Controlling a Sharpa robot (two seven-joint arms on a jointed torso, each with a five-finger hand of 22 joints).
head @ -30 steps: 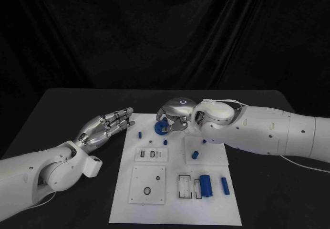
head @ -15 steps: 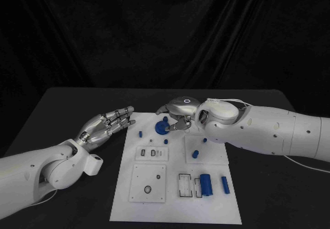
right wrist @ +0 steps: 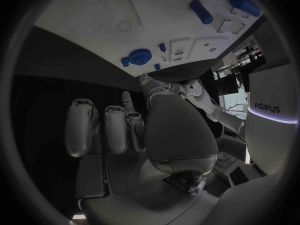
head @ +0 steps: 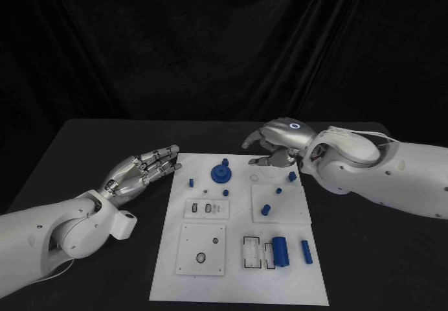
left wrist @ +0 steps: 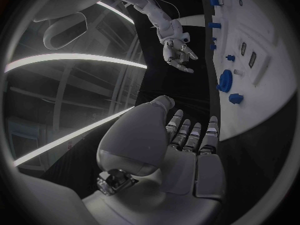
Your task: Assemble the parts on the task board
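a black table [head: 93, 136] under dark drapes carries the white rectangular task board [head: 238, 259]. the round blue gear-like part [head: 221, 173] sits near the board's far edge, free of both hands, probably seated on its peg. the right hand [head: 274, 144] hovers beyond the board's far right corner, fingers loosely curled and holding nothing. the left hand [head: 140, 173] waits beside the board's left edge, fingers straight, empty.

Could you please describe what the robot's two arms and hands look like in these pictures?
Both arms are smooth white shells with small dark dots. The left hand and right hand are silver metal with segmented fingers. The right hand's back carries a small glowing ring, and a thin white cable loops over its wrist.
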